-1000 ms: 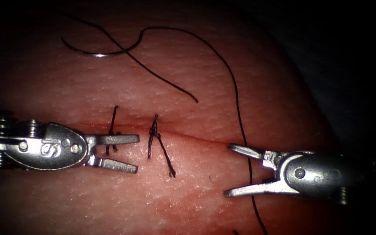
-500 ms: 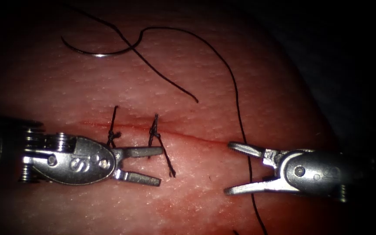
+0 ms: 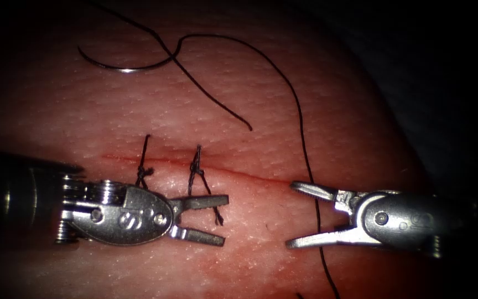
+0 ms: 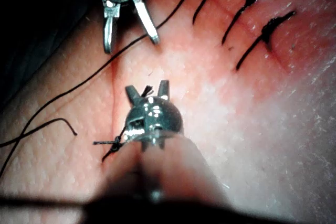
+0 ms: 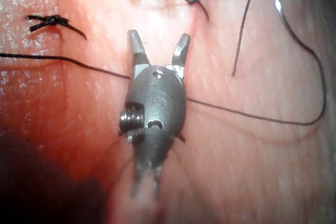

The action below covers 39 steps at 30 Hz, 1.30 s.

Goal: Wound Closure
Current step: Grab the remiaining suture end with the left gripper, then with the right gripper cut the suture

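Both tools' jaws are spread and hold nothing. Left tool (image 3: 221, 219) straddles the second stitch's cut tail (image 3: 212, 206); right tool (image 3: 293, 215) sits at 3 o'clock. Curved needle (image 3: 124, 66) lies free on the tissue (image 3: 360, 127) at 11 o'clock, nearer the left tool.

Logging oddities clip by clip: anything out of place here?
The curved steel needle lies loose on the pink pork tissue above the cut, not in it. Left pincer and right pincer are open, holding nothing. Black thread trails free.
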{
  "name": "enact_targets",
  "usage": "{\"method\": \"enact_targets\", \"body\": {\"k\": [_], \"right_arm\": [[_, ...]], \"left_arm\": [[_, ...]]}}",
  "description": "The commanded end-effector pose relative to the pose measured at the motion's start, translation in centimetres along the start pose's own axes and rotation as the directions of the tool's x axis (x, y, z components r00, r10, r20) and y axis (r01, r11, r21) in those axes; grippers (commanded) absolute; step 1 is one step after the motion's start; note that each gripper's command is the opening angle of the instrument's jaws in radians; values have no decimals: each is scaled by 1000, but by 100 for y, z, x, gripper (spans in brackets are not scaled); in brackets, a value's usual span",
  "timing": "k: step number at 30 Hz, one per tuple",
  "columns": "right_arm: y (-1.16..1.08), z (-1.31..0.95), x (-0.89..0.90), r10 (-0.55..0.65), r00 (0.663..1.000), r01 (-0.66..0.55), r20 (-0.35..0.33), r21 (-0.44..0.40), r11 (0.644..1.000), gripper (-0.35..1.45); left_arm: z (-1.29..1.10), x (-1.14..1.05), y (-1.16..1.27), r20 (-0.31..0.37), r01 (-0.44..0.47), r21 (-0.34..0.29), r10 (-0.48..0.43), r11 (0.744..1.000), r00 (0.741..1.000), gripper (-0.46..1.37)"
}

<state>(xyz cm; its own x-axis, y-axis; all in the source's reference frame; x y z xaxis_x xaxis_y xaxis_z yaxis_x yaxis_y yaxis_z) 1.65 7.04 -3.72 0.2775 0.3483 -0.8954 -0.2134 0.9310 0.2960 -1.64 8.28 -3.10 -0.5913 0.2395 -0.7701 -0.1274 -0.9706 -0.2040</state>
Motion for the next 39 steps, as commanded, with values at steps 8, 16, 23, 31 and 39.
{"method": "enact_targets", "body": {"k": [8,16,23,31,39], "right_arm": [[-1,0,-1,-1,1000,1,0,8,1000,133],[-4,-1,0,-2,1000,2,-1,9,1000,132],[-3,1,-2,-3,1000,3,0,4,1000,130],[11,30,-10,-29,998,28,-51,-10,1000,132],[9,82,-20,-141,983,146,-114,35,989,124]], "left_arm": [[6,2,-3,-9,-8,-10,8,1000,1000,-27],[9,2,-8,-21,-35,-24,34,999,999,-35],[3,-1,-12,-34,-37,-23,37,999,999,-35],[-2,-3,-14,-42,-39,-25,38,999,998,-35],[-9,-4,-13,-48,-41,-32,39,999,998,-35]]}}
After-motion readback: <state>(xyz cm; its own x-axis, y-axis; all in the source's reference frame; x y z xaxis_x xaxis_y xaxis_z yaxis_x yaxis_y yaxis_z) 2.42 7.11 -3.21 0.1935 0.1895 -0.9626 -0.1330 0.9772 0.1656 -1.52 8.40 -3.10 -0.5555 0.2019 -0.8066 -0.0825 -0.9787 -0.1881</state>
